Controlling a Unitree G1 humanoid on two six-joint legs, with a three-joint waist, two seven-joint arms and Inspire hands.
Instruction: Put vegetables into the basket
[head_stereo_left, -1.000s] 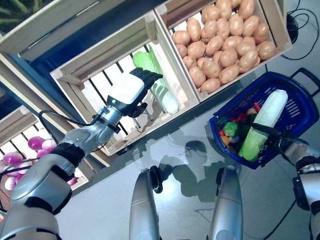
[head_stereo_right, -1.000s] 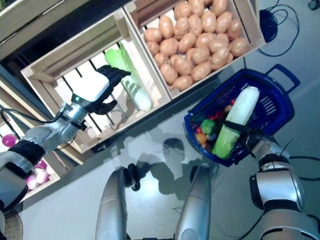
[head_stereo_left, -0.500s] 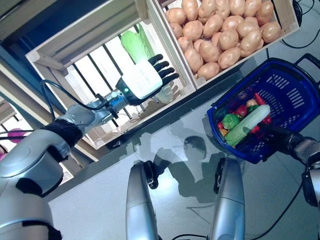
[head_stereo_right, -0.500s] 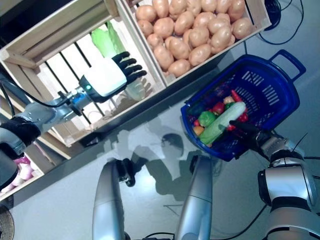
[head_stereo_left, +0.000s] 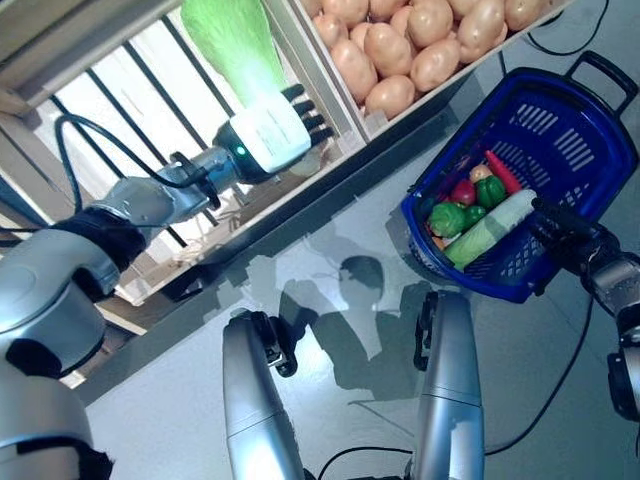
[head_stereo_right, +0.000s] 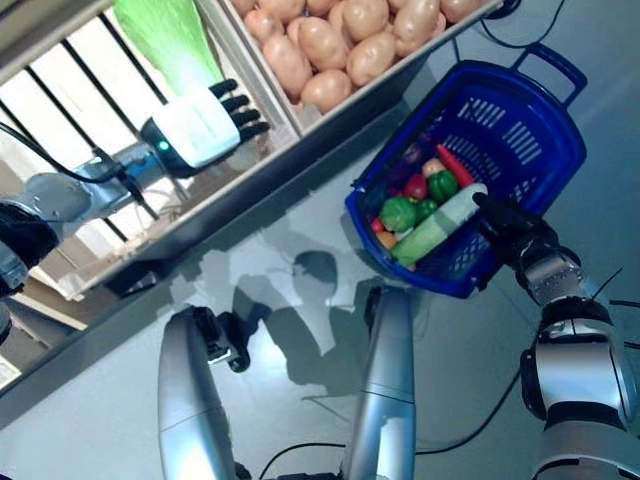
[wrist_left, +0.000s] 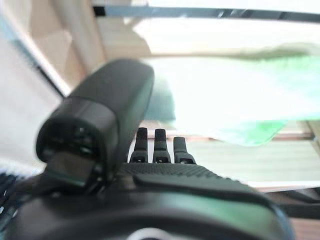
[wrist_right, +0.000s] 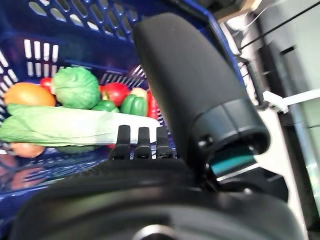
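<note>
A blue basket (head_stereo_left: 560, 125) stands on the floor at the right, holding peppers (head_stereo_left: 489, 190), a red chilli (head_stereo_left: 502, 171) and other vegetables. A long pale-green napa cabbage (head_stereo_left: 488, 229) lies across them inside it. My right hand (head_stereo_left: 563, 236) is at the basket's near rim, open, its straight fingers (wrist_right: 140, 143) just short of that cabbage (wrist_right: 75, 125). My left hand (head_stereo_left: 272, 137) reaches into the slatted wooden crate (head_stereo_left: 150, 80), open, with fingers (wrist_left: 157, 146) stretched toward a second napa cabbage (head_stereo_left: 226, 36) lying there, which shows past them as a pale-green cabbage (wrist_left: 235, 100).
A crate of potatoes (head_stereo_left: 400, 50) sits to the right of the cabbage crate, just behind the basket. The basket's handle (head_stereo_left: 603, 76) sticks out at its far side. A grey floor lies below the crates.
The long cabbage, held upright in the basket by my right hand, now lies flat in it and that hand has let go. My left hand has reached closer to the crate's cabbage. The camera shifted.
</note>
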